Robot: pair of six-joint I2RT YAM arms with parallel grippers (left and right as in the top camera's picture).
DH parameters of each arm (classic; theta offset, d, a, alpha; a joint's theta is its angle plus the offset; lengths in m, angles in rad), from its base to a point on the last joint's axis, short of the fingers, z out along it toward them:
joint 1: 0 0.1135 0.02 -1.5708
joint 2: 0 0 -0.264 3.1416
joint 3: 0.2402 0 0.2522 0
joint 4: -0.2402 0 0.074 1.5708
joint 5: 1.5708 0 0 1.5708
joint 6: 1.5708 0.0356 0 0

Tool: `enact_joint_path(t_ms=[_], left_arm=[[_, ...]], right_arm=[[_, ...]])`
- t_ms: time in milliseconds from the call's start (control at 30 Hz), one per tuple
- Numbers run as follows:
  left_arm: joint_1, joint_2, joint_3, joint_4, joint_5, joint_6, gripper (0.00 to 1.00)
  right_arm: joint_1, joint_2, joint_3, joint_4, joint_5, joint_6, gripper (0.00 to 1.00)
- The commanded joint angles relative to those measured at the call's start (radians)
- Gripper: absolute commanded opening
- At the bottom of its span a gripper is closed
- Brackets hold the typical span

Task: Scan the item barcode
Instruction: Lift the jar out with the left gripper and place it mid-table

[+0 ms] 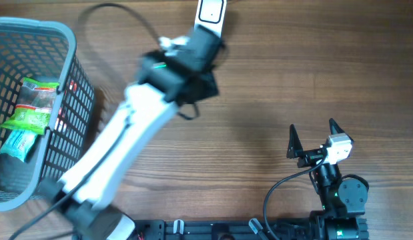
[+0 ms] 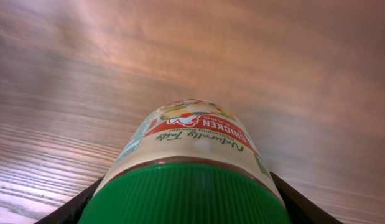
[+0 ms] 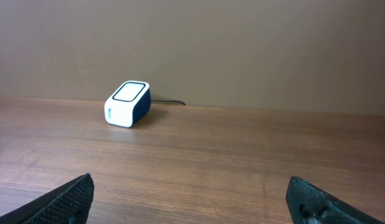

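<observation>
The left end effector (image 1: 203, 47) grips the jar (image 2: 192, 140), green lid toward its wrist, high above the bench, away from the scanner (image 1: 211, 13) at twelve o'clock. I'd roll the jar slowly until its barcode faces the scanner window. The right end effector (image 1: 312, 130) sits wide open at three o'clock.

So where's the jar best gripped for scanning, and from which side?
At the green lid, coming in from the cap end along the jar's length, with one of the fingers on each side. The round, ribbed lid should give a firm hold, and the label stays uncovered for the scanner. The left claw holds it this way. The barcode itself isn't visible.
</observation>
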Motion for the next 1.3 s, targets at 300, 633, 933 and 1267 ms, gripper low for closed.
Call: enact_joint_path(t_ms=[300, 633, 933, 1267], left_arm=[[-0.173, 0.412, -0.098, 0.286, 0.101, 0.453, 0.66], [-0.175, 0.420, -0.187, 0.392, 0.159, 0.481, 1.00], [-0.157, 0.212, 0.199, 0.094, 0.099, 0.538, 1.00], [0.262, -0.081, 0.582, -0.195, -0.111, 0.386, 1.00]], right_arm=[[-0.001, -0.005, -0.001, 0.004, 0.009, 0.018, 1.00], [-0.001, -0.005, -0.001, 0.004, 0.009, 0.018, 1.00], [-0.001, -0.005, -0.001, 0.004, 0.009, 0.018, 1.00], [-0.001, -0.005, -0.001, 0.004, 0.009, 0.018, 1.00]])
